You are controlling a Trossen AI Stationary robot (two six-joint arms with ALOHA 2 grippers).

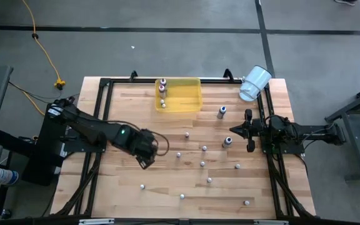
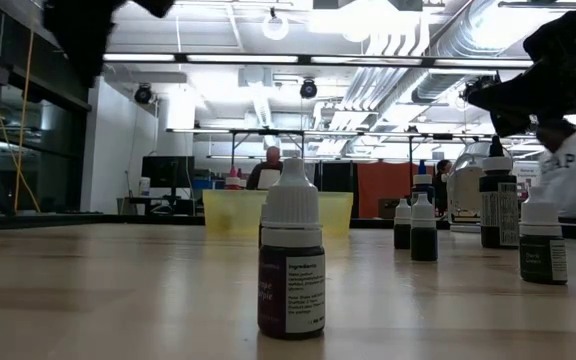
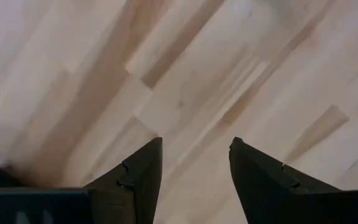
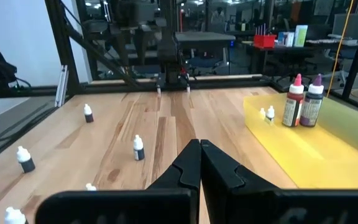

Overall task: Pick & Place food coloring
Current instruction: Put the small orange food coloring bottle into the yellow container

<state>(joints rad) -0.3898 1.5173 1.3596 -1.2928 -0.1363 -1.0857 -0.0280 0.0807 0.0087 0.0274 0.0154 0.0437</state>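
Plenty of food coloring bottles [image 1: 179, 154] left — my left end effector [image 1: 144, 159] hangs part-open and empty over bare bench [image 1: 124, 187]; I'd center on one bottle before closing.

My left arm reaches in from the left edge, elbow bent, left gripper [image 1: 145, 157] pointed down, its 2 fingers [image 3: 143, 177] apart, nothing between them. My right arm lies along the right edge, right gripper [image 1: 249, 131] with fingers pressed together, holding nothing.
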